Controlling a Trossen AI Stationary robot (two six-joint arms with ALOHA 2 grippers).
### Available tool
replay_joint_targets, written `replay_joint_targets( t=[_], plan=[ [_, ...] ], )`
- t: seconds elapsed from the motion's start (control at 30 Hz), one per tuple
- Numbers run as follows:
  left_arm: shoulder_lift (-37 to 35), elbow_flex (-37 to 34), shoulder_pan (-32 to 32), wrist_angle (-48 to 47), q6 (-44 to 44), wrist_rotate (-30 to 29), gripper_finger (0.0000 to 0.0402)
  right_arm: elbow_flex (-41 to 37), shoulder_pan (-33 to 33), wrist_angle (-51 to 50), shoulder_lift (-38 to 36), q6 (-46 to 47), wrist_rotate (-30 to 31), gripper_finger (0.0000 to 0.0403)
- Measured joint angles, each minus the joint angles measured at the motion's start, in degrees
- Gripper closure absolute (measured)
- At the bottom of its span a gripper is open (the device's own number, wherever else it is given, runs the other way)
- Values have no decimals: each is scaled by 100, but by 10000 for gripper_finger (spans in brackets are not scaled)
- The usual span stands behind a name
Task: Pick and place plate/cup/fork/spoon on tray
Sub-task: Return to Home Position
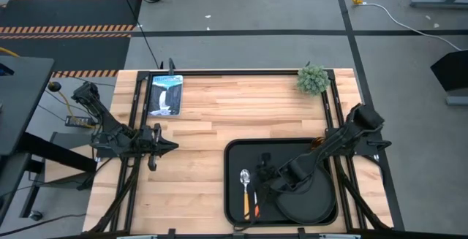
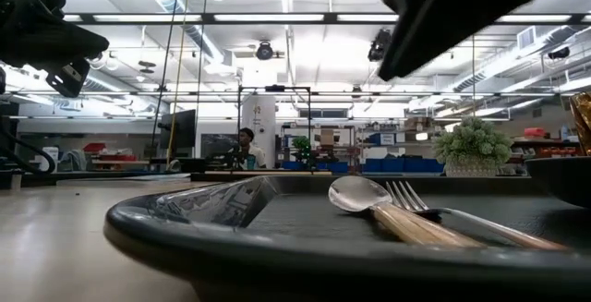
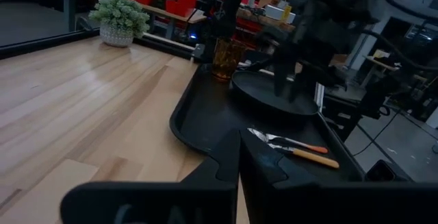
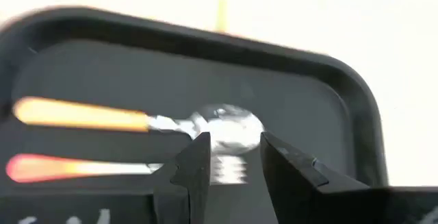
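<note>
The black tray (image 1: 235,195) lies at the table's near right. On it are the round black plate (image 1: 311,202), the spoon (image 1: 246,177) with its yellow-orange handle and the fork (image 1: 256,199) with its red-orange handle, side by side. The amber cup (image 1: 316,145) stands at the tray's far edge, partly behind my right arm. My right gripper (image 4: 236,157) is open and empty. It hangs above the spoon's bowl (image 4: 229,123) and the fork's tines (image 4: 230,174), clear of both. My left gripper (image 1: 167,146) is shut and empty over the table's left side.
A small green plant (image 1: 313,79) stands at the far right of the table. A flat picture panel (image 1: 165,94) lies at the far left. Bare wood lies between the tray and the left arm.
</note>
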Motion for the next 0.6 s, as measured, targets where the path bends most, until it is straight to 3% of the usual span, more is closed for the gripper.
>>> replay_joint_targets(
  t=[0.13, 0.4, 0.6],
  plan=[
    [0, 0, 0, 0, 4, 0, 390, -711, 1, 392, -561, 212, 134, 268],
    [0, 0, 0, -4, 24, -26, 390, -2487, -252, 2300, -1878, 249, -44, 268],
    [0, 0, 0, -2, 22, -57, 390, -3368, -602, 2871, -2903, 52, -253, 268]
  ],
)
